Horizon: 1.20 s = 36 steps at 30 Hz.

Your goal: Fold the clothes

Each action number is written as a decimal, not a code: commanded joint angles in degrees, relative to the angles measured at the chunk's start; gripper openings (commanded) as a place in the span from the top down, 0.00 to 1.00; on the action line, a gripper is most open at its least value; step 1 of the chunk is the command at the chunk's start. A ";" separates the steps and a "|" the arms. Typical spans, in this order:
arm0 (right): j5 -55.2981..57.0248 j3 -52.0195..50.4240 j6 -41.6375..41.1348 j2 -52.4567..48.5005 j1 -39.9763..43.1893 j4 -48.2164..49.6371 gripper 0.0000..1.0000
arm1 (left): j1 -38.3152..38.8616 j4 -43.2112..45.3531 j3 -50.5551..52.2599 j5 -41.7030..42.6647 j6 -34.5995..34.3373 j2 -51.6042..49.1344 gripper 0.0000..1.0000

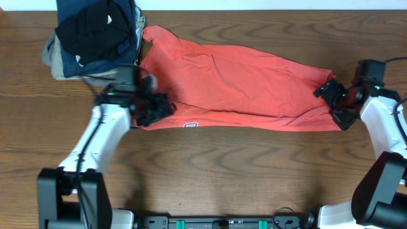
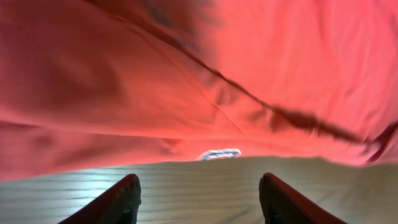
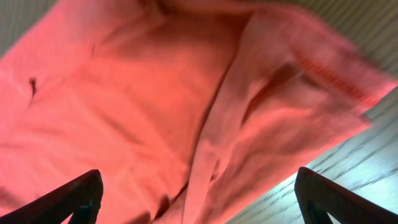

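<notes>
Shirt (image 1: 235, 83): coral cotton, lying as a long folded band on the counter (image 1: 222, 172), running from your left fingers (image 1: 158, 107) across to your right fingers (image 1: 337, 102).
Left fingers: spread, bare counter between them, shirt edge just ahead.
Right fingers: spread wide over the shirt's end, pinching nothing.
Handling, as judged: light, soft, limp, quick to wrinkle and sag. Pinch both ends of one long edge, through all layers.
Stack (image 1: 95, 35) of dark garments: just beyond the left fingers.
</notes>
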<state>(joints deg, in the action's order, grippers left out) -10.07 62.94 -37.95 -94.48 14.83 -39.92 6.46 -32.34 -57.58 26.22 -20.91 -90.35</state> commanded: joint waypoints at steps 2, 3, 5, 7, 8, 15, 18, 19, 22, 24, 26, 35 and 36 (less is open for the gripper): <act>-1.49 0.81 2.91 0.61 -2.54 -1.05 0.04 | 5.73 0.48 -0.61 -10.43 -4.48 -3.37 0.39; -1.33 0.81 2.91 0.61 -2.84 -1.44 0.04 | 6.73 0.68 -0.61 -12.04 -6.29 -4.28 0.41; -1.33 0.81 2.91 0.61 -3.17 -1.95 0.04 | 8.02 1.33 -0.61 -14.23 -8.94 -6.10 0.42; -1.33 0.81 2.91 0.61 -3.41 -2.32 0.04 | 8.72 2.14 -0.61 -15.56 -10.99 -8.09 0.42; -1.33 0.81 2.91 0.61 -3.52 -2.47 0.04 | 8.79 2.86 -0.61 -15.61 -11.19 -9.22 0.42; -1.03 0.81 5.31 0.61 -3.65 -3.41 0.04 | 8.74 6.14 -0.61 -16.68 -11.17 -13.46 0.43; 0.13 0.79 5.31 0.61 -3.65 -3.82 0.03 | 8.72 6.82 -0.61 -16.70 -11.15 -13.51 0.43; 0.24 0.79 5.33 0.61 -3.65 -3.82 0.03 | 8.74 7.02 -0.61 -16.68 -11.15 -13.51 0.43; 0.42 0.79 5.31 0.61 -3.65 -3.85 0.03 | 8.74 6.97 -0.61 -16.65 -11.13 -13.51 0.44; 0.44 0.79 5.33 0.61 -3.65 -4.02 0.03 | 8.74 6.69 -0.61 -16.63 -11.13 -13.51 0.46; 0.46 0.79 5.33 0.61 -3.65 -4.28 0.03 | 8.74 5.70 -0.63 -16.61 -11.13 -13.49 0.52; 0.83 0.76 5.29 0.61 -3.65 -4.74 0.03 | 8.79 3.78 -0.63 -16.63 -9.14 -13.49 0.55; 0.83 0.76 5.29 0.61 -3.65 -4.83 0.03 | 8.81 3.43 -0.61 -16.63 -8.72 -13.49 0.54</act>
<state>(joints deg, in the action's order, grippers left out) -10.07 62.94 -33.63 -94.48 11.90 -44.56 15.20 -27.57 -57.84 10.31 -31.20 -102.65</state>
